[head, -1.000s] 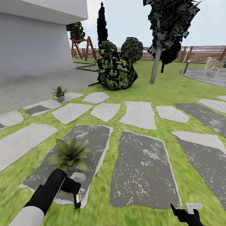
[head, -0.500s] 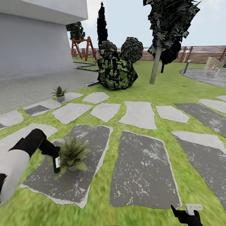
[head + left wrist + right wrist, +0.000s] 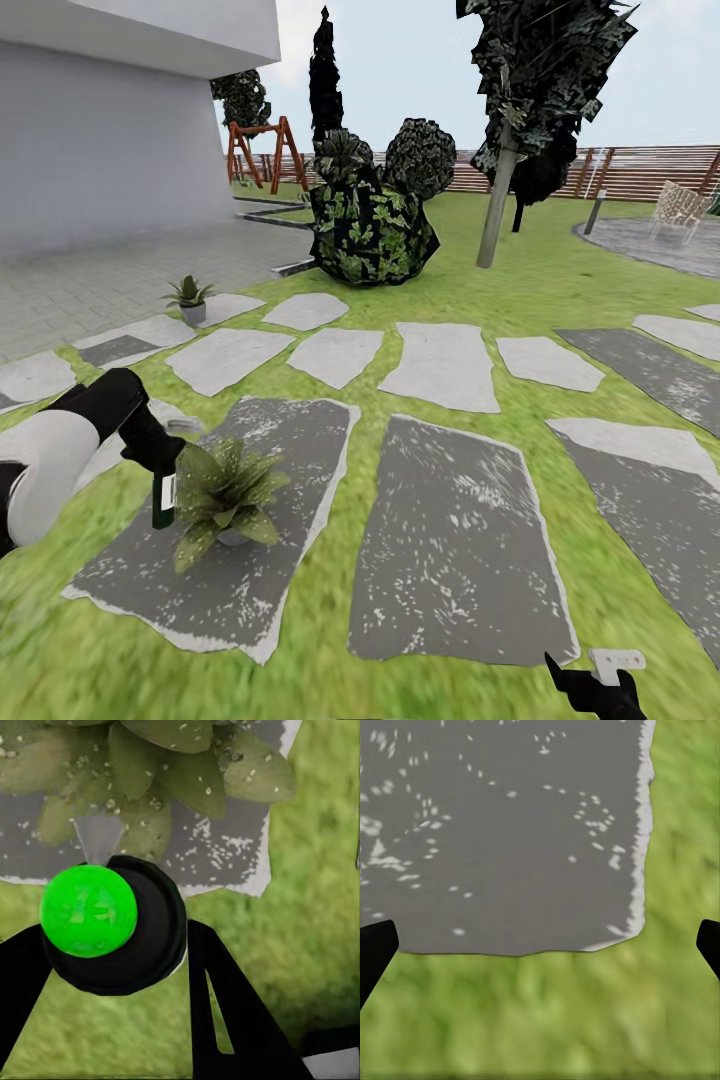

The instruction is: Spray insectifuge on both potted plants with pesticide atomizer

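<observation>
Hanging upright from the left gripper [image 3: 160,462], the pesticide atomizer [image 3: 163,497] sits just beside the near potted plant [image 3: 226,487], its jaws clamped around the bottle's neck. That plant stands on a dark stepping stone [image 3: 440,540]. The second potted plant [image 3: 189,297] sits well apart, near pale stones by the paved area. The right gripper [image 3: 600,680] is low over grass [image 3: 540,1012], jaws spread wide and empty.

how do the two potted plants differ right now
The near potted plant sits on a dark stepping stone, with the pesticide atomizer held beside it by the left gripper. The far potted plant stands by a pale stone, unattended, looking smaller. Both are green leaf rosettes in grey pots.
</observation>
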